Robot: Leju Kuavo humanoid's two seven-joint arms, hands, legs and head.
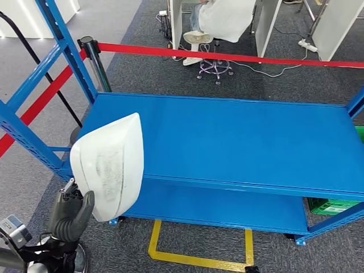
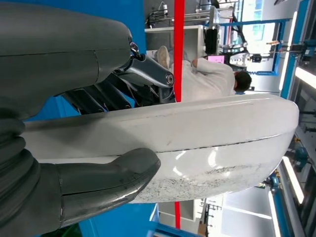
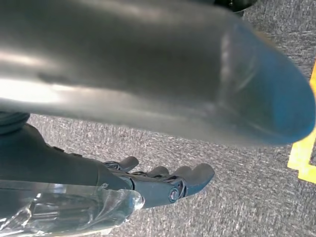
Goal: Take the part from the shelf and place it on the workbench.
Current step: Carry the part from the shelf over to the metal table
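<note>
— part [image 1: 112,165], where is it?
— the white part is up in the air, just in front of the blue shelf [image 1: 240,142], near its left end. it is not lying on the shelf. it is smooth and curved, with grey scuff marks on it.
— who holds it?
— the left robot hand [image 1: 70,215] holds it from below. in the left wrist view, the thick grey thumb [image 2: 108,180] presses on one side of the part [image 2: 193,143] and the dark fingers [image 2: 149,74] sit on the other side, so the part is pinched between them.
— and the other one?
— the right robot hand [image 3: 164,182] hangs over the grey carpet [image 3: 231,197]. its fingers are spread and lie almost straight, and nothing is in them.
— what else is around?
— a red rope [image 1: 223,56] runs behind the shelf, fixed to a black post [image 1: 95,62]. behind the rope a person in white [image 1: 223,20] sits on a chair. yellow tape [image 1: 197,259] marks the floor under the shelf. something green [image 1: 333,206] peeks out at the right end of the lower shelf board.
</note>
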